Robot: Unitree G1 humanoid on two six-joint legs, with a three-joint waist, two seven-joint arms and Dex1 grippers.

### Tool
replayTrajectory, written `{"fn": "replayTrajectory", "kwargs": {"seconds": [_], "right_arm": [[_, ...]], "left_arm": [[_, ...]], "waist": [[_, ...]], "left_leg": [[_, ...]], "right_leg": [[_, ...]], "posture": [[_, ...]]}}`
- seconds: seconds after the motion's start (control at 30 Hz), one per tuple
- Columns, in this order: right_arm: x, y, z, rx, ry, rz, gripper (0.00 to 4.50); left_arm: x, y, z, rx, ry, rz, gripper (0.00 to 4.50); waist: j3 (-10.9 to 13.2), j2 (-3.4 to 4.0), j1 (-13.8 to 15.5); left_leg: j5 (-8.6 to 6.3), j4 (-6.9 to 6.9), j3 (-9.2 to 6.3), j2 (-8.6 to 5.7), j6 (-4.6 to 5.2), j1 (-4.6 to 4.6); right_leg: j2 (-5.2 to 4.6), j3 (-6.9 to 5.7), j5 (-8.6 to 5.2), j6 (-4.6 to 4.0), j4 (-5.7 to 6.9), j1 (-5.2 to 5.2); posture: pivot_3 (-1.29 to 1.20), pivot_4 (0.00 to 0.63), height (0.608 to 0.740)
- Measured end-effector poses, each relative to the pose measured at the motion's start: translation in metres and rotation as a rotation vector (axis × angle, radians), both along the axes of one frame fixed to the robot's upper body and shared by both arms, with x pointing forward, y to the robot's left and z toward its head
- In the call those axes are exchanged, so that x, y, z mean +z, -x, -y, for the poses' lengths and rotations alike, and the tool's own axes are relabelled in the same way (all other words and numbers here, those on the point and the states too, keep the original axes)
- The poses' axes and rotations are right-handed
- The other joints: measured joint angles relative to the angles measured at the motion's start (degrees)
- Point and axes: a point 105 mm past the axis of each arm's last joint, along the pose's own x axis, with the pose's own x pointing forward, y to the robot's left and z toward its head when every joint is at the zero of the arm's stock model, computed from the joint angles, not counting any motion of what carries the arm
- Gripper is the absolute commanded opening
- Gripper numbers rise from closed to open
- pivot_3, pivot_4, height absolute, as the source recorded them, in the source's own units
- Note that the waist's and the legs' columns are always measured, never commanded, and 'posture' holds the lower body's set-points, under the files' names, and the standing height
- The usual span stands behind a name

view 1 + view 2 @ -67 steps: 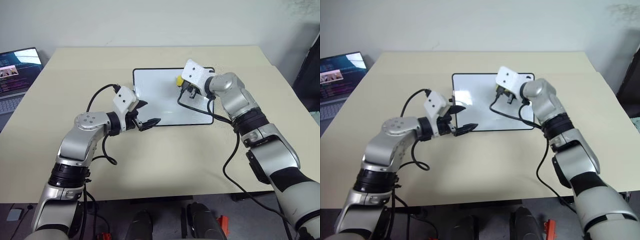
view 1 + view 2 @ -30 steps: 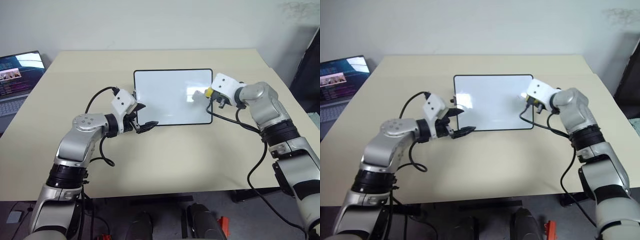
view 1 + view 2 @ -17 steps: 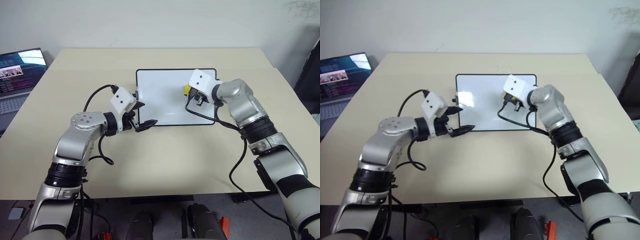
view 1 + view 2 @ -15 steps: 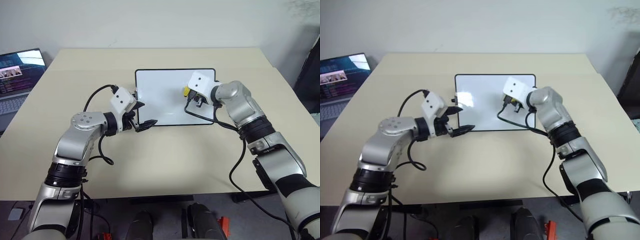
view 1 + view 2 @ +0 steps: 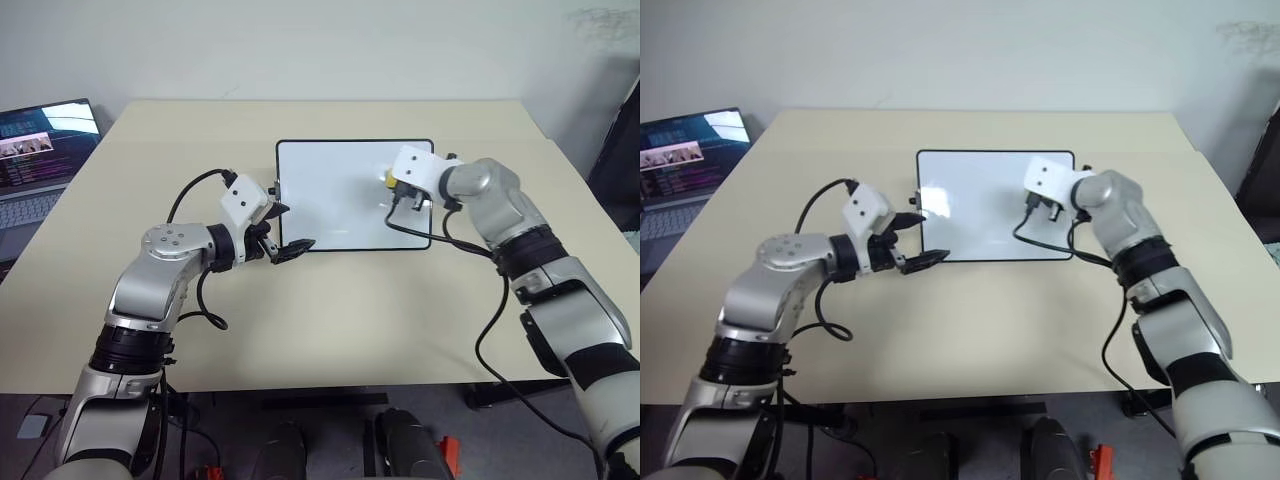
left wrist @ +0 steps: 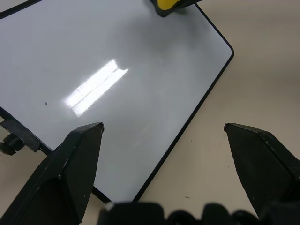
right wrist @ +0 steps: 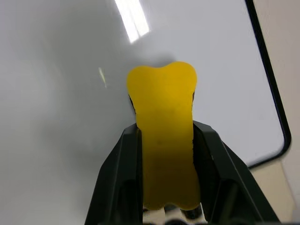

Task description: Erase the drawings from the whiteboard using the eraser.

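Observation:
The whiteboard (image 5: 340,205) lies flat at the middle of the table, black-framed, and I can make out no drawings on its glossy white face. My right gripper (image 5: 397,188) hovers over the board's right part, shut on the yellow eraser (image 5: 392,178). In the right wrist view the eraser (image 7: 164,122) is clamped between the two black fingers (image 7: 119,178) and its tip is held above the board. My left gripper (image 5: 292,227) stands open at the board's near left corner, jaws wide with nothing in them. Its wrist view looks over the whiteboard (image 6: 93,56) to the eraser (image 6: 169,4).
An open laptop (image 5: 40,140) sits at the far left, beside the beige table (image 5: 300,330). Black cables hang from both wrists. Bare tabletop runs all around the board.
My right gripper swept the eraser left across the board from its right edge, then came partway back to the right. The left gripper stayed put. The camera shifted slightly.

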Motion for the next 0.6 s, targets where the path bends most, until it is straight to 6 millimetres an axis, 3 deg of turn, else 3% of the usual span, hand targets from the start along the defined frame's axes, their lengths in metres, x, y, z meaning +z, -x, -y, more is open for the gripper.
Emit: {"fn": "replayTrajectory", "kwargs": {"seconds": [0.2,0.37,0.43,0.5,0.57,0.6], "right_arm": [[-0.006,0.006,0.03,-0.051,0.024,-0.019,1.09],[-0.001,0.011,0.026,-0.047,-0.081,-0.04,1.09],[0.011,0.019,0.013,0.007,-0.255,-0.066,1.09],[0.034,0.031,-0.003,0.093,-0.428,-0.067,1.09],[0.066,0.044,0.002,0.12,-0.584,-0.026,1.09],[0.078,0.048,0.015,0.093,-0.627,0.003,1.09]], "left_arm": [[0.0,0.0,0.0,-0.005,-0.001,0.0,4.5],[0.002,0.0,0.001,-0.013,0.001,0.004,4.5],[0.004,0.001,0.001,-0.014,0.015,0.004,4.5],[0.008,0.001,0.0,-0.01,0.041,0.0,4.5],[0.012,0.004,0.0,-0.017,0.058,0.002,4.5],[0.015,0.006,0.001,-0.029,0.061,0.007,4.5]], "waist": [[-0.03,-0.05,-0.37],[-0.02,-0.04,-0.38],[0.05,0.02,-0.44],[0.1,0.11,-0.58],[0.14,0.16,-0.39],[0.14,0.16,-0.15]], "left_leg": [[0.01,0.02,0.03,0.0,0.01,0.07],[0.01,0.0,0.02,0.0,0.01,-0.01],[0.0,-0.03,0.02,0.0,0.01,-0.12],[0.0,-0.07,0.01,0.01,0.02,-0.2],[-0.02,-0.1,-0.03,0.01,0.02,-0.33],[-0.04,-0.11,-0.06,0.01,0.01,-0.39]], "right_leg": [[0.0,0.03,0.04,-0.01,0.02,0.03],[0.0,0.03,0.04,0.0,0.0,-0.03],[0.0,0.03,0.04,-0.01,-0.02,-0.13],[0.0,0.03,0.09,-0.12,-0.01,-0.24],[0.0,-0.02,0.16,-0.25,-0.03,-0.32],[-0.02,-0.08,0.14,-0.25,-0.09,-0.32]], "posture": [[0.0,0.15,0.74],[0.0,0.15,0.74],[0.0,0.15,0.74],[0.0,0.15,0.74],[0.0,0.15,0.74],[0.0,0.15,0.74]]}}
